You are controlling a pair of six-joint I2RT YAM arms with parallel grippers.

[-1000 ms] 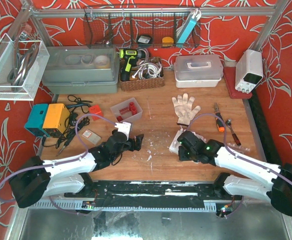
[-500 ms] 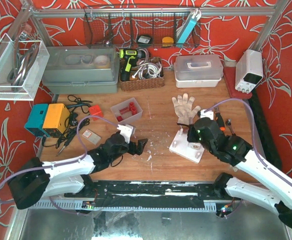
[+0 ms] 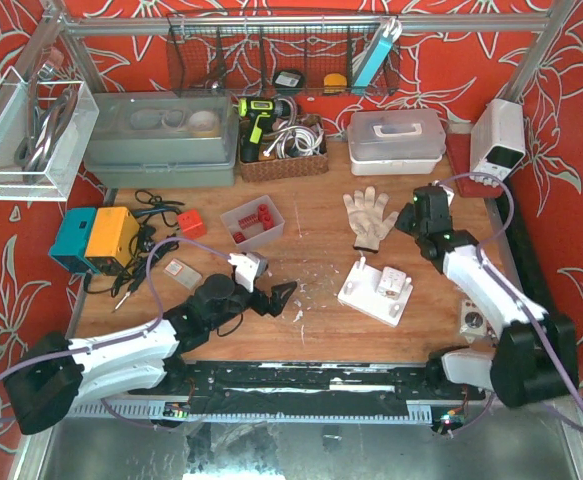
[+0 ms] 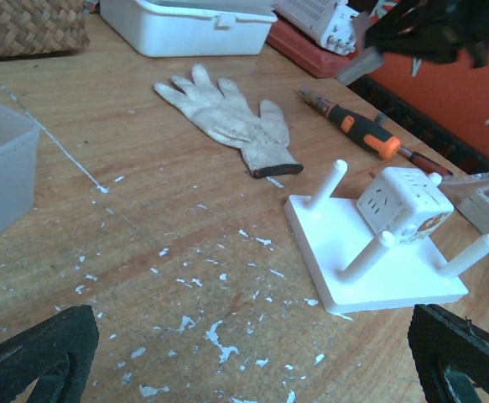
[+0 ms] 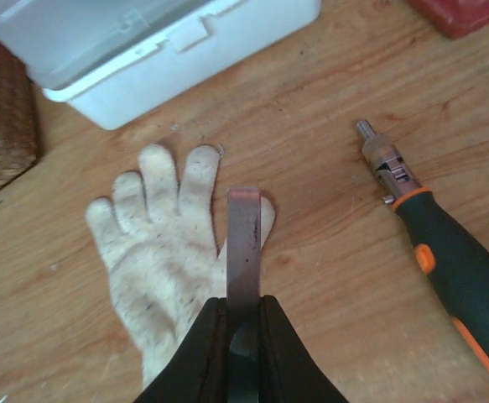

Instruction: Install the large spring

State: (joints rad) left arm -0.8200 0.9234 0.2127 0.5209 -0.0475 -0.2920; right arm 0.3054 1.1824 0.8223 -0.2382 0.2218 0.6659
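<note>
A white base plate (image 3: 363,298) with several upright pegs lies right of centre; a white cube (image 3: 392,283) sits on it. The plate (image 4: 370,290) and cube (image 4: 402,203) also show in the left wrist view. My right gripper (image 3: 414,213) is raised at the far right, between the glove and the screwdriver. In the right wrist view it (image 5: 242,304) is shut on a flat grey metal strip (image 5: 243,243) that sticks out forward. My left gripper (image 3: 281,297) is open wide and empty, low over the table left of the plate (image 4: 244,369). No coil spring shows.
A white glove (image 3: 370,216) (image 5: 156,252) and an orange-handled screwdriver (image 3: 438,240) (image 5: 449,256) lie behind the plate. A grey bin (image 3: 253,221) of red parts stands at centre left. A white lidded box (image 3: 396,140) is at the back. A small packet (image 3: 471,320) lies right of the plate.
My right arm has lifted off the plate and swung back to the far right, carrying the metal strip. The plate and cube are now uncovered. My left gripper has shifted slightly nearer and rightward.
</note>
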